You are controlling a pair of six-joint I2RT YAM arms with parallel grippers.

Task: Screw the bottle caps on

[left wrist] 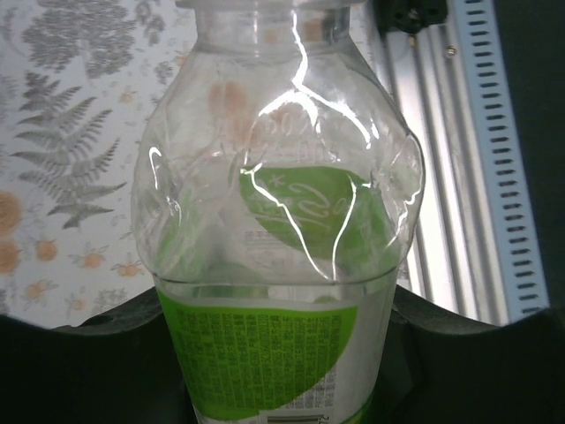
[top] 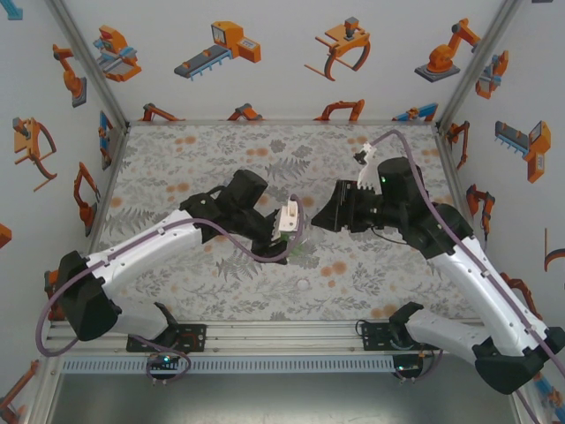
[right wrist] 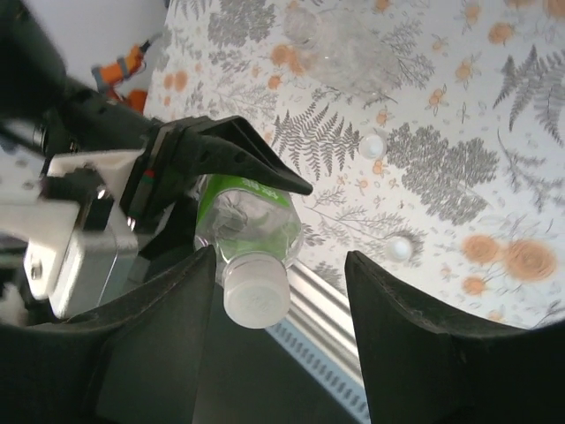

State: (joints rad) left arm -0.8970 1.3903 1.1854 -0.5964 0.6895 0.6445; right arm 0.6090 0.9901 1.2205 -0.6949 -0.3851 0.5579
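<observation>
Cap [right wrist: 254, 296]: whitish, round and ribbed, it sits on the neck of a see-through bottle [right wrist: 252, 221] with a green label and dented shoulders. In the top view the bottle is just off the middle of the table [top: 177, 168], toward 5 o'clock. The left gripper [left wrist: 274, 314] is clamped on the bottle's body, one dark finger on each side at the label's top edge. The right gripper [right wrist: 282, 256] stands apart, wider than the cap. The cap lies between its fingers, against or just beside the 9 o'clock one and clear of the 3 o'clock one, so it grips nothing. In the right wrist view two loose caps [right wrist: 372, 145] lie on the table at 1 and 2 o'clock from the capped neck.
</observation>
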